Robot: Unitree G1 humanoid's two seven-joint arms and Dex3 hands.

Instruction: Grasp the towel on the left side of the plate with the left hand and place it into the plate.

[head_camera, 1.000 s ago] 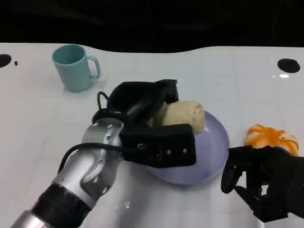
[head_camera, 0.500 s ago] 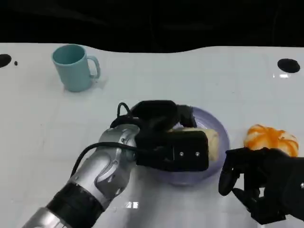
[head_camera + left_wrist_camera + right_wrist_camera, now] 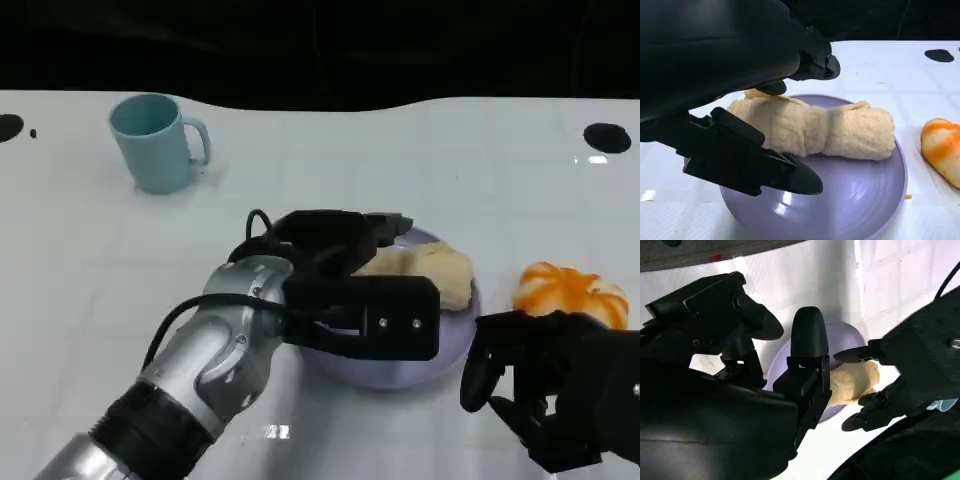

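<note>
The rolled cream towel [image 3: 430,272] lies across the purple plate [image 3: 440,340] at the table's middle. My left hand [image 3: 340,260] hovers over the plate's left part, fingers spread. In the left wrist view one fingertip touches the top of the towel [image 3: 840,132] at its near end, while the lower finger [image 3: 790,175] stands apart from it above the plate [image 3: 855,200]. My right hand [image 3: 555,395] rests at the lower right, off the plate, holding nothing. The right wrist view shows the towel [image 3: 855,382] beyond that hand's fingers.
A peeled orange [image 3: 572,290] sits just right of the plate, close to my right hand. A teal mug [image 3: 155,140] stands at the back left. A black round mark [image 3: 607,137] is at the far right, and the table's far edge meets darkness.
The left hand carried the towel right and down onto the plate, then its fingers came apart. The towel now lies flat. The right hand barely moved.
</note>
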